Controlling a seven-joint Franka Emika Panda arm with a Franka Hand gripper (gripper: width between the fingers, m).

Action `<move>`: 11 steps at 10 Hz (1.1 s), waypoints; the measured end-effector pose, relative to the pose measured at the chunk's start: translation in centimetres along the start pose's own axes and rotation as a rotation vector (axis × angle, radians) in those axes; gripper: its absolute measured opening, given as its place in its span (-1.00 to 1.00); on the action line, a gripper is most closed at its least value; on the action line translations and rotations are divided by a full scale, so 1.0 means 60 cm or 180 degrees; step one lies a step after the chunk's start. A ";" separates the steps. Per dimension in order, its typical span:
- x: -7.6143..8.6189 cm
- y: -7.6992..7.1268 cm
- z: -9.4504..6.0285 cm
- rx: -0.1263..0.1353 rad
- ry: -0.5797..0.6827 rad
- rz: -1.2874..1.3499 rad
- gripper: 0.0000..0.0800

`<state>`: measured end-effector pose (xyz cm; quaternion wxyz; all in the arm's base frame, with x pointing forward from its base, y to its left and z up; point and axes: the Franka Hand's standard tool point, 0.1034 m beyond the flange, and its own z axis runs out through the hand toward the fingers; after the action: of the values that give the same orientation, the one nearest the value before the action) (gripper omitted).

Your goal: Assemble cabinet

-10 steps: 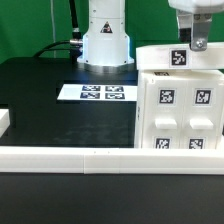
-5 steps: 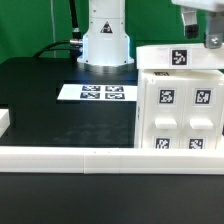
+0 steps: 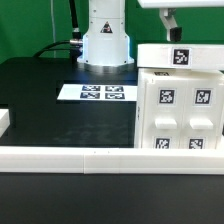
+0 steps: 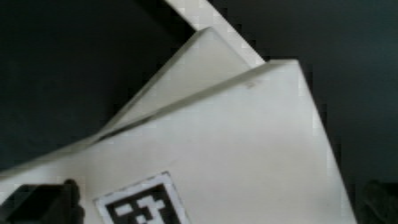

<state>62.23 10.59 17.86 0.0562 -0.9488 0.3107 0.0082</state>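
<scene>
The cabinet (image 3: 180, 105) is a white boxy body with square black-and-white tags. It stands at the exterior view's right, against the front white rail. My gripper (image 3: 172, 22) hangs above the cabinet's top panel, apart from it, and only partly shows at the frame's top edge. In the wrist view the cabinet's white top (image 4: 231, 140) fills the picture, with one tag (image 4: 143, 208) on it. My gripper (image 4: 210, 205) is there with its dark fingertips (image 4: 36, 200) set wide apart at the frame's sides. It is open and holds nothing.
The marker board (image 3: 97, 92) lies flat on the black table behind the middle. The arm's white base (image 3: 105, 40) stands at the back. A white rail (image 3: 70, 158) runs along the table's front, with a short white piece (image 3: 4, 122) at the left edge.
My gripper has turned above the cabinet's top and stayed at about the same height. The cabinet has not moved.
</scene>
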 end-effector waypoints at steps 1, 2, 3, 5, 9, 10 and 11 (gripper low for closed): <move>0.000 -0.001 -0.001 -0.0008 0.0010 -0.0411 0.99; 0.001 -0.004 -0.003 -0.0025 0.0030 -0.0856 0.99; 0.000 -0.005 -0.005 -0.0096 0.0066 -0.1446 0.99; 0.000 -0.003 -0.004 -0.0116 0.0043 -0.2378 0.99; 0.003 0.009 0.003 -0.0226 0.0011 -0.3404 0.99; 0.004 0.009 0.006 -0.0264 0.0024 -0.3806 0.99; 0.004 0.010 0.006 -0.0282 0.0016 -0.4050 0.99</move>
<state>62.10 10.02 17.45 0.0101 -0.9492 -0.3141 -0.0162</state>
